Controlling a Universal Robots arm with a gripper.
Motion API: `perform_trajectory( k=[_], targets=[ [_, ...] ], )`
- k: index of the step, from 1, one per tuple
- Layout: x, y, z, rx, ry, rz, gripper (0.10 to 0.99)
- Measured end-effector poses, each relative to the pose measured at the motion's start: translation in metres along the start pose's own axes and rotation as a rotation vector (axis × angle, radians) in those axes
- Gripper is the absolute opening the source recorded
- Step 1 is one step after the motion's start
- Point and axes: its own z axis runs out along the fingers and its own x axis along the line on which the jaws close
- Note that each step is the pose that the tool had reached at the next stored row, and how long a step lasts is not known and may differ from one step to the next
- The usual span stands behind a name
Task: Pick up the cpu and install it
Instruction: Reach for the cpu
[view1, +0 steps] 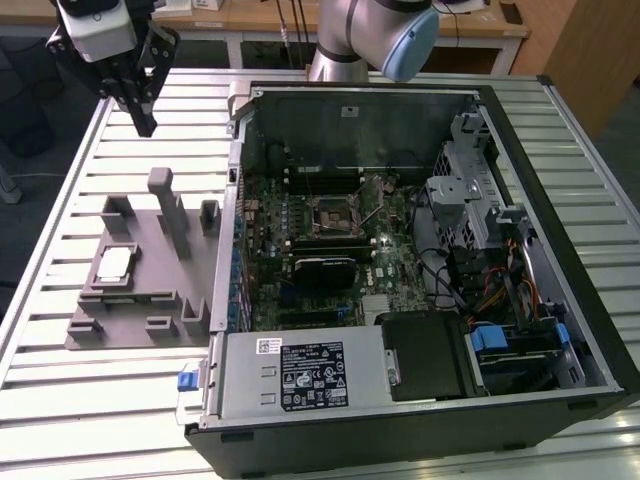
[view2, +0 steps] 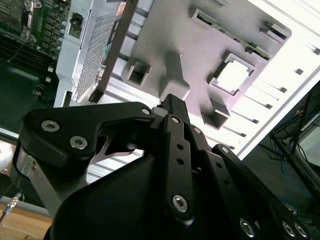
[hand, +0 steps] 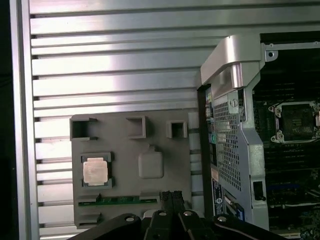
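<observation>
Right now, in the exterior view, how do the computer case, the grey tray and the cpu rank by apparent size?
1. computer case, clearly largest
2. grey tray
3. cpu, smallest, lying in the tray

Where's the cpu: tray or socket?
In the grey tray: the cpu lies flat in one of its recesses, outside the case; the socket shows a dark centre.

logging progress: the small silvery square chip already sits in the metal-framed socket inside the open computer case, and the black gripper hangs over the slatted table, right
No. The small silvery square chip lies in a recess of the grey plastic tray on the slatted table, not in the socket, as the first wrist view shows. The black gripper does hang over the table.
</observation>
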Motion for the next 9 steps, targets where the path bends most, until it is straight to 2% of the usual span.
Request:
perform_trajectory(
  k=[9],
  targets=[
    [0.0141,-0.0013,0.0041,0.0,0.0001,0.0,0.106]
  ],
)
